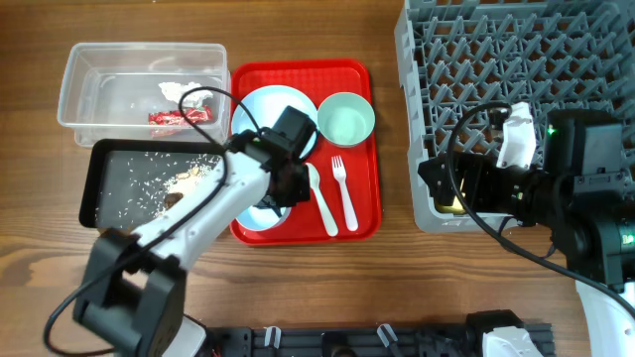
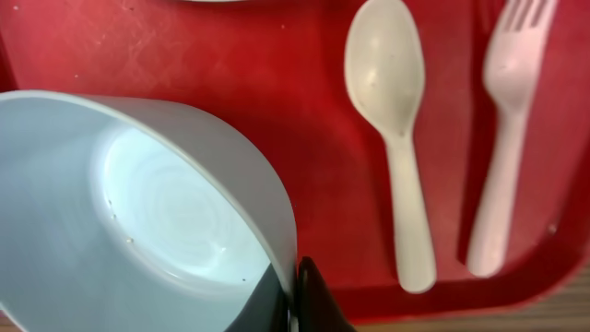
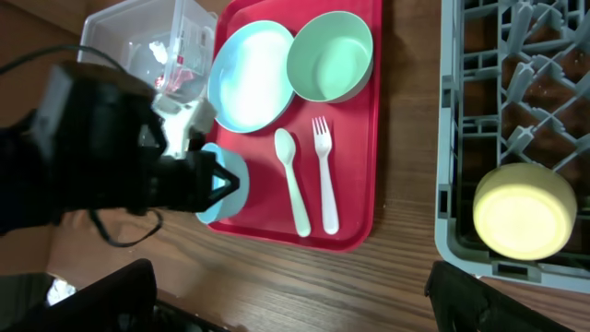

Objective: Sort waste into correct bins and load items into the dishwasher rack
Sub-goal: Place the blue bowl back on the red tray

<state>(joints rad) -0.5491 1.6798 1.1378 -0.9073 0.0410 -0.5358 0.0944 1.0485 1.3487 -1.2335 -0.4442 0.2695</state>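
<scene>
My left gripper [image 1: 285,188] is shut on the rim of the small pale blue bowl [image 2: 138,212], held tilted over the near left of the red tray [image 1: 365,198]. The pale blue plate [image 1: 260,109], the light green bowl [image 1: 345,119], the white spoon [image 2: 392,101] and the fork [image 2: 505,129] lie on that tray. My right gripper [image 3: 295,300] is open and empty at the near left corner of the grey rack [image 1: 516,59]. The yellow-green cup [image 3: 521,214] sits in that corner.
The clear tub [image 1: 89,74] at the far left holds the red-and-white wrapper [image 1: 179,116] and white tissue [image 1: 177,91]. The black tray [image 1: 99,183] in front of it holds rice-like scraps [image 1: 164,178]. Bare wood lies between the red tray and the rack.
</scene>
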